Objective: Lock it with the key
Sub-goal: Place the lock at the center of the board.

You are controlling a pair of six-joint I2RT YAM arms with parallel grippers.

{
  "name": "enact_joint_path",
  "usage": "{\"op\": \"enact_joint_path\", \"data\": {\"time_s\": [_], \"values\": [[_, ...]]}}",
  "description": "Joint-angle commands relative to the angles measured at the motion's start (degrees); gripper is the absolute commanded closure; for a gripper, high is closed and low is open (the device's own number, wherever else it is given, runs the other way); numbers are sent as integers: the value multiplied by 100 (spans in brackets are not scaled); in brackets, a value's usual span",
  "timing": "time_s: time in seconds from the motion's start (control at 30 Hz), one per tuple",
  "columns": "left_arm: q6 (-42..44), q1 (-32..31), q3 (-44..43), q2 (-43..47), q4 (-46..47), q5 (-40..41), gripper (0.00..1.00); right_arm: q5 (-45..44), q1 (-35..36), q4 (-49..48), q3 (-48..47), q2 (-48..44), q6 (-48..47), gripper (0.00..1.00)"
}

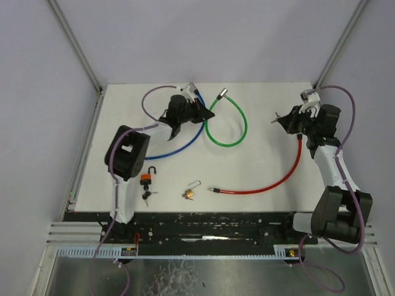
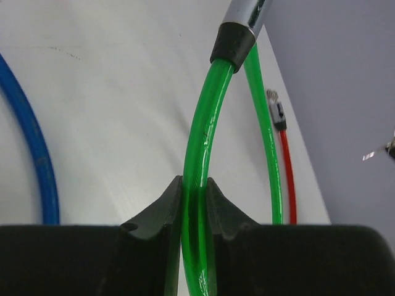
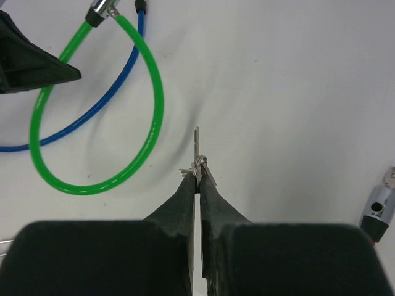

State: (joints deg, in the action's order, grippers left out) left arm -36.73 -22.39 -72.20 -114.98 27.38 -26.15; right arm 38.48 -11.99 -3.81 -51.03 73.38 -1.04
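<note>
Over the white surface [image 1: 247,166], left fingers [image 2: 157,213] pinched a green cable lock [image 2: 207,123], right fingers [image 3: 179,203] a small silver key [image 3: 197,143]; letting go of the lock looked next.

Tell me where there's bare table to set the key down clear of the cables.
Best: the bare table between the green cable and the red cable. Also free: the strip nearside of the red cable, right of the brass padlock. Crowded: front left, around the orange padlock and keys, and back near the middle, where the blue cable crosses the green.
</note>
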Motion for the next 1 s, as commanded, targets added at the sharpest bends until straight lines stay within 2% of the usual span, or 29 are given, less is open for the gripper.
{"op": "enact_joint_path", "data": {"time_s": [0.0, 0.07, 0.13, 0.37, 0.53, 0.63, 0.73, 0.8, 0.97], "values": [[-1468, -188, -1117, -934, 797, 409, 100, 95, -177, -765, -126, 360, 878, 97], [-1779, -224, -1519, -1406, 715, 593, 100, 169, -205, -762, -164, 516, 928, 97], [-1915, -289, -2076, -1821, 206, 818, 100, 188, -212, -806, -171, 642, 912, 97], [-1672, -563, -3478, -2666, -1107, 1480, 98, 189, -209, -842, -352, 1109, 885, 98], [-1054, -519, -3867, -2790, -1566, 1762, 55, 267, -199, -930, -725, 1730, 1011, 98], [-566, -481, -3989, -2692, -1778, 1923, 38, 324, -158, -915, -1150, 2334, 1137, 98], [107, -431, -3886, -2376, -1925, 2227, 32, 333, -100, -944, -1693, 2954, 1290, 99], [546, -403, -3496, -1976, -1839, 2392, 31, 352, -35, -783, -2174, 3410, 1356, 99], [1633, -267, -1452, -145, -411, 2170, 30, 46, 131, -116, -3295, 4430, 1134, 97]]}}
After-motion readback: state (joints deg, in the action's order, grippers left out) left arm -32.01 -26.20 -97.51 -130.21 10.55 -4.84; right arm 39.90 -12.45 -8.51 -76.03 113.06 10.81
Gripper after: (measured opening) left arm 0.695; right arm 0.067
